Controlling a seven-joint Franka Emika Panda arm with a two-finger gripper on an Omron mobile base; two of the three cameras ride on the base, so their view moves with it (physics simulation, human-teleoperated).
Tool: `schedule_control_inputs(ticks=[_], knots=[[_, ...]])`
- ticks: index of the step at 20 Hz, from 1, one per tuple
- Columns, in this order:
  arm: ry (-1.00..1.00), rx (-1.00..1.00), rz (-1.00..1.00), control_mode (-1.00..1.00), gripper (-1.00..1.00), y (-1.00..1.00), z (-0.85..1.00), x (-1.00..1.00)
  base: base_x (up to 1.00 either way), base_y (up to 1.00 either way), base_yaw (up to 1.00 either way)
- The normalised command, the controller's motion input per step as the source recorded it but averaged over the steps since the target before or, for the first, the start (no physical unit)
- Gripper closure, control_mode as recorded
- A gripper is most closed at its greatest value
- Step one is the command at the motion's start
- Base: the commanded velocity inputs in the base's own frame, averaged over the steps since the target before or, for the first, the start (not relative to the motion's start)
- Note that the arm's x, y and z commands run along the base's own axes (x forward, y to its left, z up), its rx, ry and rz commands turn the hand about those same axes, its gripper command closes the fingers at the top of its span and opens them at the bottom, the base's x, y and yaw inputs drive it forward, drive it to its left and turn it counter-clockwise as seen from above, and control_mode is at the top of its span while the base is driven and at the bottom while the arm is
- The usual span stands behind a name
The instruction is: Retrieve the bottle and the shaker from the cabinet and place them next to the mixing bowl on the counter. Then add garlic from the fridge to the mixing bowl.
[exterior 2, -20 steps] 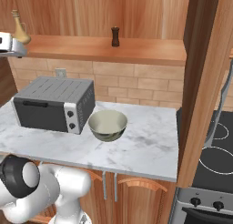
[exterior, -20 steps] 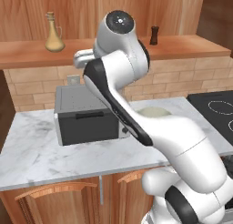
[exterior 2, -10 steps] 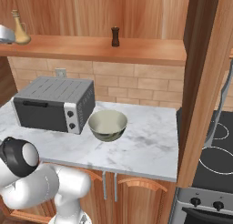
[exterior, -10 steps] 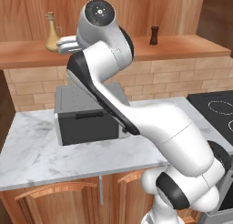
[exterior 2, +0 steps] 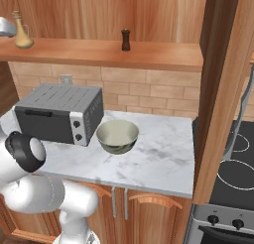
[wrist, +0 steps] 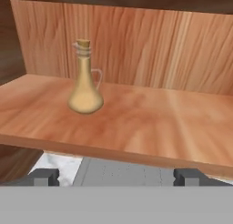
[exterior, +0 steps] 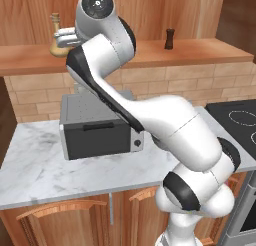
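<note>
The claw (wrist: 116, 176) is spread wide and holds nothing, its two dark fingertips (wrist: 44, 176) level with the front edge of the wooden shelf (wrist: 150, 123). Ahead of it and to the left, the tan bottle (wrist: 85, 82) stands upright on the shelf, apart from the claw. Below the claw sits the toaster oven (exterior: 97, 125) on the counter (exterior: 35, 170).

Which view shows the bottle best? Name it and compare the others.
The hand view: the bottle stands whole and close on the shelf, handle and stopper clear. The right base view shows it small at the shelf's end; in the left base view the arm partly hides it.
</note>
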Motion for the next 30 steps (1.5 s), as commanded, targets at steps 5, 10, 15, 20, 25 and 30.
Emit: schedule_control_inputs(ticks=[5, 10, 15, 20, 25, 30], knots=[[-0.02, 0.0, 0.0, -1.0, -1.0, 0.14, 0.0, 0.48, 0.0, 0.0, 0.0], [-0.06, 0.0, 0.0, -1.0, -1.0, 0.2, 0.0, 0.47, 0.0, 0.0, 0.0], [-0.04, 0.0, 0.0, -1.0, -1.0, 0.26, 0.0, 0.45, 0.0, 0.0, 0.0], [0.0, 0.0, 0.0, -1.0, -1.0, 0.21, 0.0, 0.4, 0.0, 0.0, 0.0], [0.0, 0.0, 0.0, -1.0, -1.0, 0.21, 0.0, 0.33, 0.0, 0.0, 0.0], [0.0, -0.01, 0.0, -1.0, -1.0, 0.26, 0.0, 0.29, 0.0, 0.0, 0.0]])
